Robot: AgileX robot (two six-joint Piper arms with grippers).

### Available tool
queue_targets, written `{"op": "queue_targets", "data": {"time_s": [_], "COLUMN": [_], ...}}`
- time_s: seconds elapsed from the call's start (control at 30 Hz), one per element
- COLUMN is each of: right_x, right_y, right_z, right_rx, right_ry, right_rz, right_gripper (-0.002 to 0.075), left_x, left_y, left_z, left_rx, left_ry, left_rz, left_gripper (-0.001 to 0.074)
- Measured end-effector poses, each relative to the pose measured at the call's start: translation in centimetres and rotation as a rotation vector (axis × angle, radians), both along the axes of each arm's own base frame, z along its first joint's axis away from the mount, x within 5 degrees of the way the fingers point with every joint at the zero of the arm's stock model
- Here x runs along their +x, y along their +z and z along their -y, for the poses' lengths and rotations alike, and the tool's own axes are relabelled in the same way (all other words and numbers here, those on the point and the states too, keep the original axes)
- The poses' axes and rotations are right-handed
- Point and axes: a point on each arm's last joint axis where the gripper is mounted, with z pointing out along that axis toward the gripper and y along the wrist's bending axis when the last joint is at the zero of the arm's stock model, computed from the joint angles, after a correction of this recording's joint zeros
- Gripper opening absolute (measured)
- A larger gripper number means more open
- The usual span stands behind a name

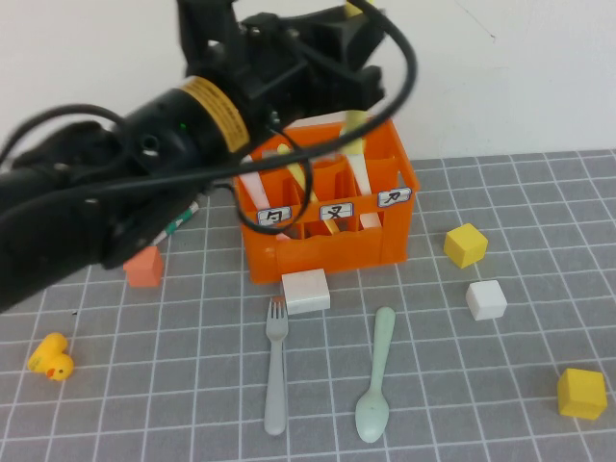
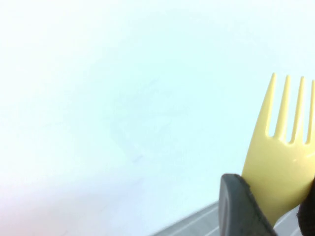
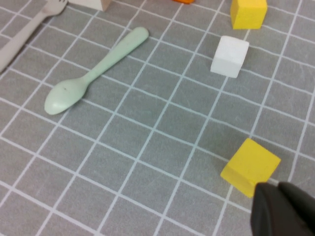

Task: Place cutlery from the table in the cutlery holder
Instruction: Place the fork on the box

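My left gripper [image 1: 358,29] hangs above the back of the orange cutlery holder [image 1: 327,245], shut on the yellow fork [image 1: 354,133]. In the left wrist view the fork [image 2: 283,152] stands tines up between the gripper's [image 2: 275,209] dark fingers. The grey fork [image 1: 276,366] and the mint-green spoon [image 1: 377,377] lie side by side on the table [image 1: 462,385] in front of the holder. The spoon [image 3: 93,73] and part of the grey fork [image 3: 19,34] show in the right wrist view. My right gripper [image 3: 285,211] is shut and empty, high over the table; it is out of the high view.
A white block [image 1: 306,291] lies against the holder's front. A yellow cube [image 1: 466,244], a white cube [image 1: 486,299] and another yellow cube [image 1: 581,393] sit to the right. A small orange cube [image 1: 144,267] and a yellow duck [image 1: 50,358] sit to the left.
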Motion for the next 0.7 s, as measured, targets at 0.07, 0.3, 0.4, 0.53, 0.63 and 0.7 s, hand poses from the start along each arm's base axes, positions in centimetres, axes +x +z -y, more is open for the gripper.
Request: {"op": "queue_targets", "data": {"time_s": [0.07, 0.3, 0.4, 0.53, 0.63, 0.7], "right_x": [0.0, 0.0, -0.1, -0.1, -0.1, -0.1], "right_y": [0.0, 0.0, 0.0, 0.0, 0.0, 0.0], "right_z": [0.0, 0.0, 0.0, 0.0, 0.0, 0.0], "right_rx": [-0.003, -0.003, -0.002, -0.002, -0.002, -0.002], "right_ry": [0.003, 0.006, 0.008, 0.008, 0.008, 0.008], "right_rz": [0.002, -0.002, -0.005, -0.006, -0.006, -0.006], "right_gripper": [-0.0003, -0.0003, -0.0003, -0.0003, -0.0003, -0.0003], "left_x": [0.4, 2.3, 2.7, 2.9, 3.2, 3.5], "left_y": [-0.4, -2.5, -3.1, -3.4, -3.9, -4.5], "left_z": [0.5, 1.1, 1.0, 1.0, 1.1, 1.1], "left_rx": [-0.055, -0.167, -0.14, -0.059, -0.022, -0.014], "left_ry": [-0.035, 0.004, 0.038, 0.066, 0.075, 0.09], "left_rz": [0.023, -0.032, -0.02, 0.026, 0.034, 0.021], "left_gripper": [0.0224, 0.0223, 0.0223, 0.0223, 0.0223, 0.0223]}}
